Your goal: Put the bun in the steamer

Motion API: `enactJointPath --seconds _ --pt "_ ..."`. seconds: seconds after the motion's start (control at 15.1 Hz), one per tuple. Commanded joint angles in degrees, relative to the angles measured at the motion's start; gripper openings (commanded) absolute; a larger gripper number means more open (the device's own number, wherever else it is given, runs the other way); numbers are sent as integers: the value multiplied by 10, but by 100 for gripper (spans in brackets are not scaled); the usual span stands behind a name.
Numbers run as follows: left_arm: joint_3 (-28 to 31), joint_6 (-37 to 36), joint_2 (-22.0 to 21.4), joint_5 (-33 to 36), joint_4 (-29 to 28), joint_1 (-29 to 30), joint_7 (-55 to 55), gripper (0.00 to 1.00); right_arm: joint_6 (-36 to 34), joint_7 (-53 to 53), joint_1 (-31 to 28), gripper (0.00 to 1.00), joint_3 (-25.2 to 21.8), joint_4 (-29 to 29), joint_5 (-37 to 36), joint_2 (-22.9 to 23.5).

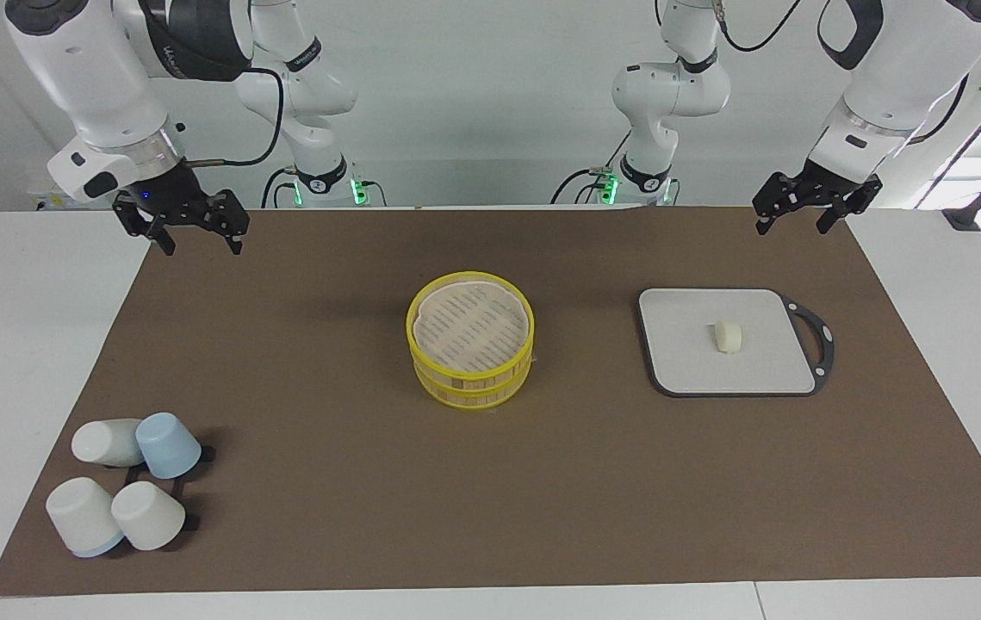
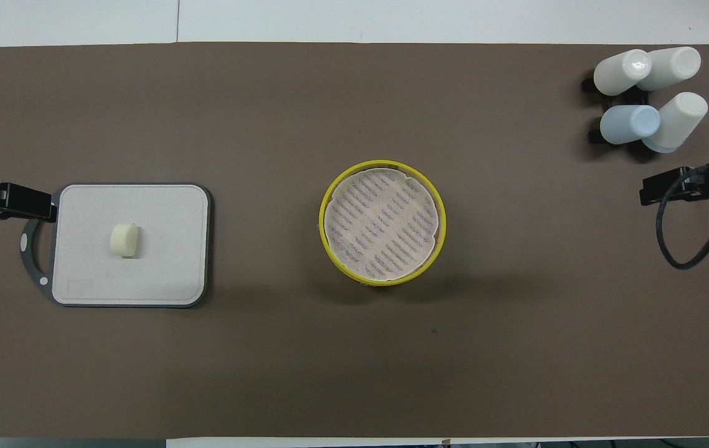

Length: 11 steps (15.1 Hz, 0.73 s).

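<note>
The bun (image 1: 728, 336) is a small cream-white stub lying on a flat grey board (image 1: 684, 353) toward the left arm's end of the table; the overhead view also shows the bun (image 2: 124, 240) and the board (image 2: 164, 261). The steamer (image 1: 468, 383), with yellow rims and a whitish liner in its top tier, stands at the table's middle, and nothing lies on its liner (image 2: 382, 164). My left gripper (image 1: 794, 228) hangs open and empty over the mat's edge by the board's handle. My right gripper (image 1: 200, 245) hangs open and empty over the mat's edge at its own end.
Several white and pale blue cups (image 1: 128, 482) lie tipped on a black rack, farther from the robots, at the right arm's end (image 2: 650, 93). A brown mat (image 1: 326, 517) covers the table. The board's black handle (image 1: 822, 340) points toward the left arm's end.
</note>
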Motion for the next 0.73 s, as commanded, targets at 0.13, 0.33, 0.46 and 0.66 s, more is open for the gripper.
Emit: enactJointPath --seconds 0.13,0.33,0.46,0.66 --pt "3 7 -5 12 -1 -5 3 100 -12 -11 -9 100 6 4 13 2" --pt "3 7 -5 12 -1 -4 1 100 -15 -11 -9 100 6 3 14 1" --pt "3 6 -5 12 -3 -4 1 100 -10 -10 -3 100 6 -4 15 -3" --pt "5 8 -9 12 -9 -1 7 100 41 43 15 100 27 -14 18 2"
